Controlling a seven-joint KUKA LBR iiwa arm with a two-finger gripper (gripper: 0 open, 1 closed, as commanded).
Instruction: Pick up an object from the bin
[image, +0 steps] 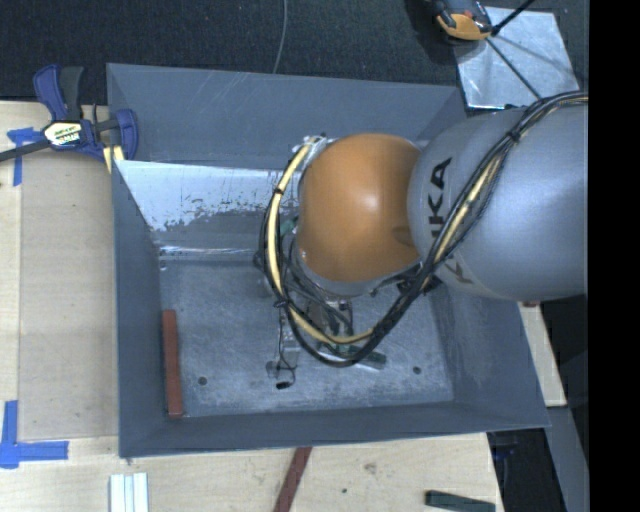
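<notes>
Closest to the camera, the orange cover (355, 205) on the wrist is seen, rounded and glossy, joined on the right to the silver body of the arm (520, 220), which is brought in over the right wall of the grey metal bin (135, 300). Yellow and black cables (275, 215) are looped round the left side of the cover and hang in a bend beneath it. Below the cover, the claw (284, 372) is pointed down at the bin floor, slightly right of the floor's centre and towards the front wall. Its tip is seen as a small dark shape close above or on the speckled grey floor; whether contact is made cannot be told. How far the claw is open cannot be told either, and nothing can be made out in its hold. One loose thing is seen on the floor: a reddish-brown bar (172, 362), long and narrow, laid flat along the foot of the left wall with its length running front to back. It lies well apart from the claw, with bare floor between them.
</notes>
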